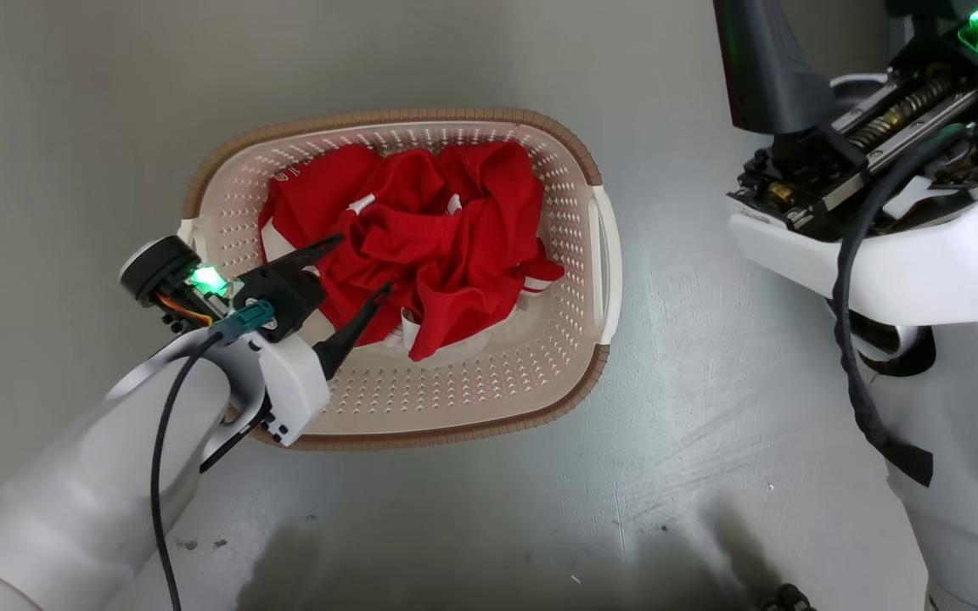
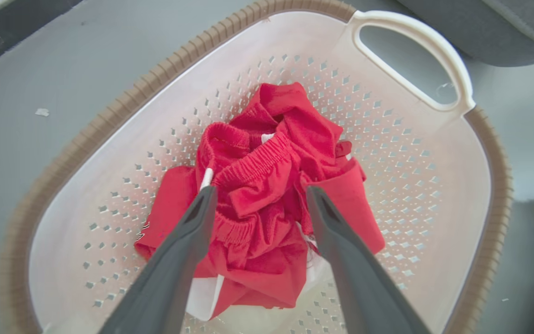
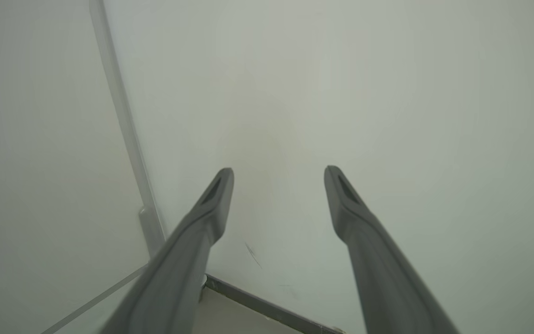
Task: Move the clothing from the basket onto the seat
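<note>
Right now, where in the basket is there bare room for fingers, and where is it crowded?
Bare basket floor lies between the clothing and the near rim, plus a thin strip by the right handle. Crowded: centre and far wall.

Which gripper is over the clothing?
The left gripper, open over the red clothing in the basket. The right gripper, also open, faces a pale wall.

Left gripper (image 1: 364,264), two long dark-grey tapered fingers, behind the jaws a black block, green light (image 1: 209,280), teal connector (image 1: 244,322), black cable (image 1: 156,441), glossy white forearm (image 1: 73,509), right gripper (image 3: 279,170) alike.
</note>
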Motion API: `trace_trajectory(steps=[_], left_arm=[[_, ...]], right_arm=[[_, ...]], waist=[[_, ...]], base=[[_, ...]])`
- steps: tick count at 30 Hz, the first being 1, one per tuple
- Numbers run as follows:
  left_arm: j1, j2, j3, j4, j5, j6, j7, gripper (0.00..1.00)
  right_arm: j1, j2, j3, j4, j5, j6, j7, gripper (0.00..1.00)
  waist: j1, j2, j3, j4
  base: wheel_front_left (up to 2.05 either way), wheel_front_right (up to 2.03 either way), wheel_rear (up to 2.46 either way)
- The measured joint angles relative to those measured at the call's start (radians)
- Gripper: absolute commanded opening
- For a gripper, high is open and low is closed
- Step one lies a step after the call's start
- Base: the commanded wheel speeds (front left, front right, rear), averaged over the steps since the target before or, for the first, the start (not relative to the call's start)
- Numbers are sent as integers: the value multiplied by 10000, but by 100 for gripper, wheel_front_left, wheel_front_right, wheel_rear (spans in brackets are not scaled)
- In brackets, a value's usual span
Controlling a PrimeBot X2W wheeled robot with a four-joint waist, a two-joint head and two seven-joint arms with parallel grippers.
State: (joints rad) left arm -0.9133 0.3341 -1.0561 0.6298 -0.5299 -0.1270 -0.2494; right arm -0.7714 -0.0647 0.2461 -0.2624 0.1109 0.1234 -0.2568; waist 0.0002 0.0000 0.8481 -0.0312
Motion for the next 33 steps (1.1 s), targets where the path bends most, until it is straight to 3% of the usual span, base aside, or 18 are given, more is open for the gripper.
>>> trace_trajectory(steps=[12, 26, 27, 28, 29, 30, 33], left_arm=[[-678, -232, -368, 433, 25, 0, -2, 100], [-1142, -504, -539, 568, 25, 0, -33, 100], [-1160, -506, -529, 570, 25, 0, -33, 82], [-1183, -512, -523, 571, 25, 0, -33, 47], [-1212, -525, -523, 581, 25, 0, -33, 19], [-1234, -543, -523, 608, 25, 0, -33, 0], [-1244, -558, -533, 644, 25, 0, -33, 0]], right_arm=[[-711, -31, 566, -420, -104, 0, 0, 100], [-781, -36, 543, -485, -104, 0, 0, 100], [-781, -36, 539, -485, -104, 0, 0, 100], [-781, -36, 531, -483, -105, 0, 0, 100], [-781, -36, 522, -477, -105, 0, 0, 100], [-781, -36, 514, -474, -107, 0, 0, 100], [-781, -36, 495, -458, -153, 0, 0, 100]], waist=[[0, 0, 612, -50], [0, 0, 1118, -73], [0, 0, 1145, -73], [0, 0, 1169, -71], [-1, 0, 1192, -69], [-1, 0, 1212, -65], [0, 0, 1248, -44]], base=[[0, 0, 0], [0, 0, 0], [0, 0, 0], [0, 0, 0], [0, 0, 0], [0, 0, 0], [0, 0, 0]])
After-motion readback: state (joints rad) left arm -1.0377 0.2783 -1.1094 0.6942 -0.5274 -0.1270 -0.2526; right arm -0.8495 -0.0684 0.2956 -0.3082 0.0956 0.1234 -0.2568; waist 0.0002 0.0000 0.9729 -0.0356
